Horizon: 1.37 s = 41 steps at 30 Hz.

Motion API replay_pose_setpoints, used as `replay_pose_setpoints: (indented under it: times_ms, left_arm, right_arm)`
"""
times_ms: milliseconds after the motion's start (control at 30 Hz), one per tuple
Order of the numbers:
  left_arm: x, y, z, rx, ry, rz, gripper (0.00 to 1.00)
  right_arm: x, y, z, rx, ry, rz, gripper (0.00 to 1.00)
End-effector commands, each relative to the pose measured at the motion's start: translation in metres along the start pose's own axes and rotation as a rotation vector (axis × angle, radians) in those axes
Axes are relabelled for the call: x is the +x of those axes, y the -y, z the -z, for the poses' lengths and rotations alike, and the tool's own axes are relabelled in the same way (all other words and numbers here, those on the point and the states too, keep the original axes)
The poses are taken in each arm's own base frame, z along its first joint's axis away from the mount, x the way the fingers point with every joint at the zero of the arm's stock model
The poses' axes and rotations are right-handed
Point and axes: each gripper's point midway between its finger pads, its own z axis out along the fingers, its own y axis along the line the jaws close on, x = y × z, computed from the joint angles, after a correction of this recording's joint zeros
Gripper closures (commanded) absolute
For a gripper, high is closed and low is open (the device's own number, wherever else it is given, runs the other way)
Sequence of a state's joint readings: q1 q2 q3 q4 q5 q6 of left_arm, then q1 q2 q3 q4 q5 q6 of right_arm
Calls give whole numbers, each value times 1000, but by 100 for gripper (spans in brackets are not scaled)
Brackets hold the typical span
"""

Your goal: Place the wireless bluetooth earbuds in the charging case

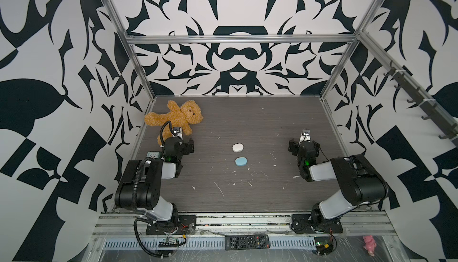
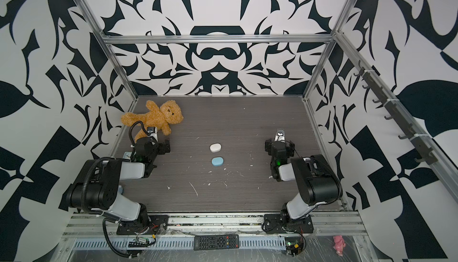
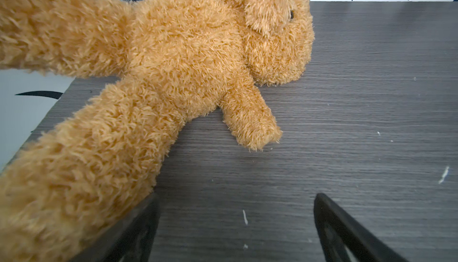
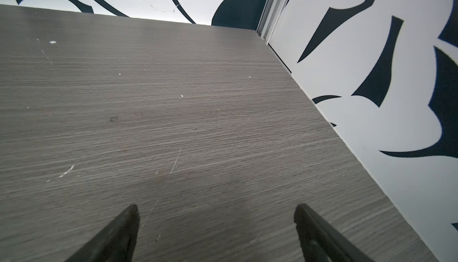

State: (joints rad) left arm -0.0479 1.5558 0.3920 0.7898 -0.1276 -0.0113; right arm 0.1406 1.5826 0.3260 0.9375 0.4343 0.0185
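Two oval charging cases lie shut in the middle of the dark wood table (image 1: 260, 119): a white case (image 1: 238, 147) (image 2: 215, 147) and, just nearer, a light blue case (image 1: 241, 161) (image 2: 217, 161). No earbuds show in any view. My left gripper (image 1: 177, 144) (image 2: 152, 144) (image 3: 236, 198) hangs open left of the cases, empty, with one finger against the leg of a tan teddy bear (image 3: 173, 50). My right gripper (image 1: 304, 144) (image 2: 279, 144) (image 4: 216, 207) hangs open right of the cases over bare table, with nothing between its fingers.
The teddy bear (image 1: 178, 117) (image 2: 156, 115) sprawls at the back left. A small pale box (image 1: 152, 154) sits under the left arm. A black remote (image 1: 247, 242) and a pink toy (image 1: 369, 243) lie past the front rail. Patterned walls close three sides.
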Motion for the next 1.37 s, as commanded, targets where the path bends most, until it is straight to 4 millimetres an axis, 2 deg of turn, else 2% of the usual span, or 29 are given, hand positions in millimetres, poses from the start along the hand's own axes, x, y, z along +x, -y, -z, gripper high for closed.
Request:
replay_pose_setpoints:
  times_ms: [0, 1067, 1333]
  left_arm:
    - [-17, 5, 0, 28, 78, 7, 1]
    - [-20, 5, 4, 17, 108, 1, 1]
    - [-19, 7, 3, 61, 101, 12, 1]
  right_arm:
    - [-18, -2, 1, -14, 55, -32, 0]
    - [-17, -2, 0, -13, 52, -32, 1]
    - [-18, -1, 0, -11, 54, -34, 1]
